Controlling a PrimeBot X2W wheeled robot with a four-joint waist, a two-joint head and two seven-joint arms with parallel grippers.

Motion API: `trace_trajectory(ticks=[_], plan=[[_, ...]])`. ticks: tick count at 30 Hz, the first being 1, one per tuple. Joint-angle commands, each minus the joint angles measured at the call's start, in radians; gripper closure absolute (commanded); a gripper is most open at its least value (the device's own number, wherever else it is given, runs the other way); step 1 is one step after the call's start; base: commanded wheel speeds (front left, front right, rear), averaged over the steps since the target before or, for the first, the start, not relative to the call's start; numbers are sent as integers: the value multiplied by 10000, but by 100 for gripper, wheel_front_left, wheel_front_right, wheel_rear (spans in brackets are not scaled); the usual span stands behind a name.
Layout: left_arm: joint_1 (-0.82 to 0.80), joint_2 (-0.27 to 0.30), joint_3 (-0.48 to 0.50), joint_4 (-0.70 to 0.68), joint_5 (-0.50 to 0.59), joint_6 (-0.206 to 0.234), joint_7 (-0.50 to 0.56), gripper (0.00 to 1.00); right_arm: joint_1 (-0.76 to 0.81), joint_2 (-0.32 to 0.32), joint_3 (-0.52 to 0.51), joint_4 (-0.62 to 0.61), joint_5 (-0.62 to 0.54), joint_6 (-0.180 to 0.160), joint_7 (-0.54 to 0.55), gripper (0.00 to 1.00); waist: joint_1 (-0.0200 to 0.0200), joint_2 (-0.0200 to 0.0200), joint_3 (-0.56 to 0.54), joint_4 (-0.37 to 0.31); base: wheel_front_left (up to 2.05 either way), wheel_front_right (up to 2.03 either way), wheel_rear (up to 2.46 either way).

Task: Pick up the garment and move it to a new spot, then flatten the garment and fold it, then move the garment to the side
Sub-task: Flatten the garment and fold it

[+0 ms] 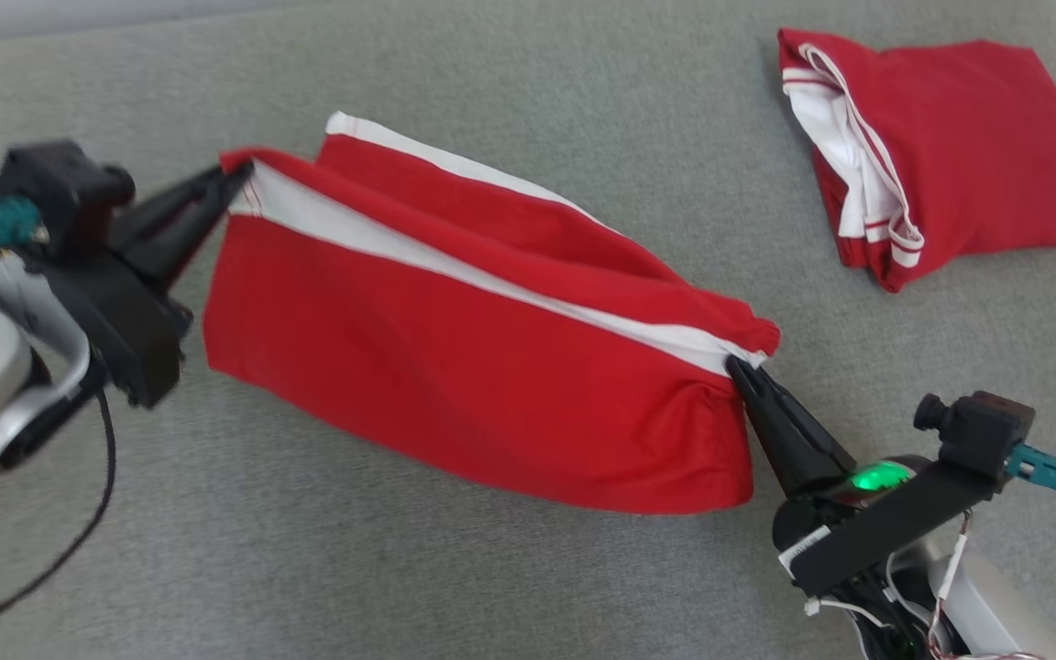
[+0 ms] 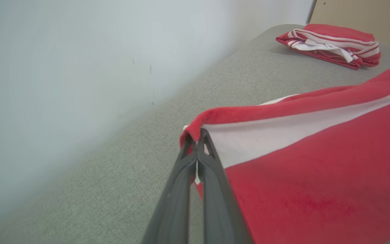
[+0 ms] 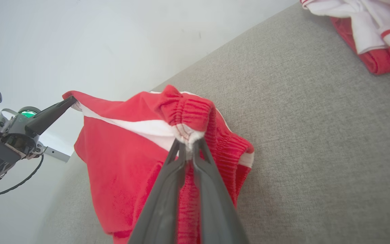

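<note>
- Nearby, the right fingers (image 1: 785, 426) are clenched on a bunched bit of elastic waistband (a thin pinch); a hard outward tug could, I judge, pull it free and drop that end.
- Between the two sets of fingers the garment (image 1: 455, 367) hangs taut along its top, its lower edge sagging below them towards the grey fabric surface (image 1: 583, 110); dragging it there could rumple it.
- Its long axis runs from fingers to fingers, waistband at the right ones, leg hem at the left.
- Farther off, the left fingers (image 1: 184, 211) are clamped on the hem corner by the white stripe.
- Beyond the right fingers lies a folded red garment (image 1: 968, 137), well apart; a wide swing might brush it.
</note>
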State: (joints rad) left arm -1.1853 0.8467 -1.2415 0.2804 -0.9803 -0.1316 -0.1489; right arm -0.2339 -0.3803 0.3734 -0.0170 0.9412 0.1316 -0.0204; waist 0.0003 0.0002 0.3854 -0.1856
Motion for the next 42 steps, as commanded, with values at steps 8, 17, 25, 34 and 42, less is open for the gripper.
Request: trace_trajectory(ticks=[8,17,25,34,42], plan=[[-1237,-298,-377,930,-270,23,241,100,-632,319,383,24,-188,-25,-348,100,-3,-2,860,-776,0,0,0],[-1514,-403,-395,1423,35,23,478,100,-939,629,502,-91,-550,-25,-620,100,-3,-2,1301,-1205,0,0,0],[-1684,-588,-396,1861,48,23,390,100,-1141,968,381,120,-991,-25,-690,100,-3,-2,1610,-1306,0,0,0],[-1544,-938,-394,2409,116,23,-132,0,-1199,1156,242,376,-1169,-25,-589,0,-3,-2,1444,-1219,0,0,0],[-1139,-802,-389,2373,-207,23,-947,0,-646,863,-496,87,-1434,-25,-952,0,-3,-2,619,-1112,0,0,0]])
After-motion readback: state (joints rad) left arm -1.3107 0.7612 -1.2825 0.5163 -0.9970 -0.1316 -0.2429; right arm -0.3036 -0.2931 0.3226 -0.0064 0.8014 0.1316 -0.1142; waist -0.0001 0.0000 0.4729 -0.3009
